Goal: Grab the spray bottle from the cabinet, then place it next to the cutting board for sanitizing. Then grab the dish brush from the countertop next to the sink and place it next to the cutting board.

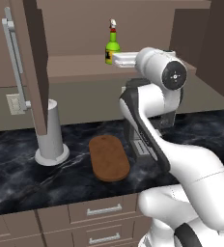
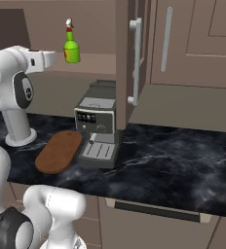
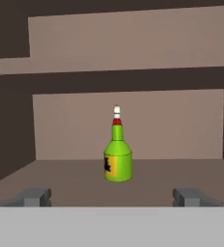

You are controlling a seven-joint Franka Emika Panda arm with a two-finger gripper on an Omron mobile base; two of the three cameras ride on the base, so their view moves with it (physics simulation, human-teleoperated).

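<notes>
Reaching toward open cabinet (image 1: 32,72), gripper (image 3: 114,197) spread wide, empty, fingertips (image 3: 35,197) level with shelf edge. Beyond, spray bottle (image 3: 118,161) upright mid-shelf, well apart from jaws, centred between them. Likely light, rigid, smooth-sided, tippy on small base. Best grasped round wide lower body, not narrow neck.

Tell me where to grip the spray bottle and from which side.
Grip the spray bottle on its wide lower body, coming straight in from the open cabinet front. It stands upright with a thin neck, and the open gripper already faces it level.
</notes>
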